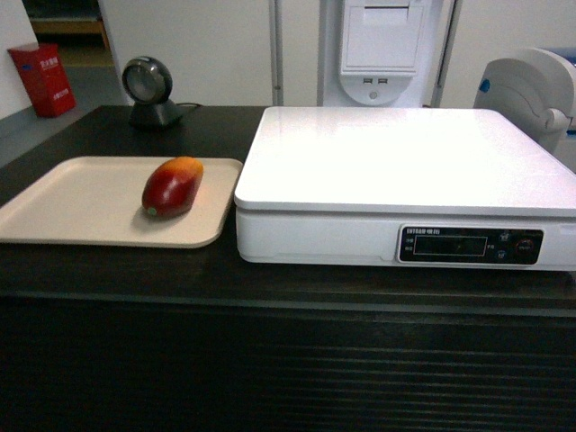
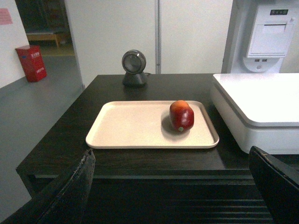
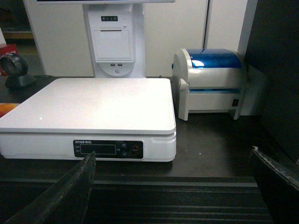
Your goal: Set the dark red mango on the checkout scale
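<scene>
The dark red mango (image 1: 172,187) lies on a beige tray (image 1: 54,211) at the left of the dark checkout (image 1: 270,360) counter. The white scale (image 1: 396,162) stands just right of the tray, its top bare. Neither gripper shows in the head view. In the left wrist view my left gripper (image 2: 172,158) is open, held in front of the counter's ribbed edge, well short of the mango (image 2: 181,115). My right gripper (image 3: 173,156) is open too, empty, in front of the counter facing the scale (image 3: 93,102); a sliver of mango (image 3: 7,109) shows at the left edge.
A round black scanner (image 1: 148,90) stands at the back left of the counter. A white and blue label printer (image 3: 212,79) sits right of the scale. A white kiosk (image 1: 382,45) stands behind the scale, and a red box (image 1: 40,79) is on the floor far left.
</scene>
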Robot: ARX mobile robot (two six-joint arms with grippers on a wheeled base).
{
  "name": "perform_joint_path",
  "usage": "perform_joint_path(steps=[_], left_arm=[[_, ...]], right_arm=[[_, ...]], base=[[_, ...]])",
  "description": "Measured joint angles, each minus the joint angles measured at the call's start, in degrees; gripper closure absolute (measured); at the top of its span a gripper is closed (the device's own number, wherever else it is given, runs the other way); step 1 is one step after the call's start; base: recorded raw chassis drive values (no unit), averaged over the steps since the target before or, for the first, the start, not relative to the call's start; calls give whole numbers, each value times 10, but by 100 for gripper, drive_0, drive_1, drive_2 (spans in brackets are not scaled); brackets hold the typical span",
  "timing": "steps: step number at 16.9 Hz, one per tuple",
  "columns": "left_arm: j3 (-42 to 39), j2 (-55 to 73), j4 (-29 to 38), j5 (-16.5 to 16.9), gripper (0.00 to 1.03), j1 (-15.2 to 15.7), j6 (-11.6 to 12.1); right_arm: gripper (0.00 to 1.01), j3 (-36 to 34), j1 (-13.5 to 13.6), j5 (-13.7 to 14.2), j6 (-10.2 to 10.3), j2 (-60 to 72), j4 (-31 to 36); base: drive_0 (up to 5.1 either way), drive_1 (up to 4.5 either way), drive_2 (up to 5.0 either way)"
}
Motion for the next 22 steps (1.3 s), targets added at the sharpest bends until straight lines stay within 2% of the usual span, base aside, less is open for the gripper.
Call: perform_joint_path(steps=[22], left_arm=[[0,0,-2,0,5,0,0]], right_arm=[[3,0,0,0,0,0,-2]], base=[[0,0,0]])
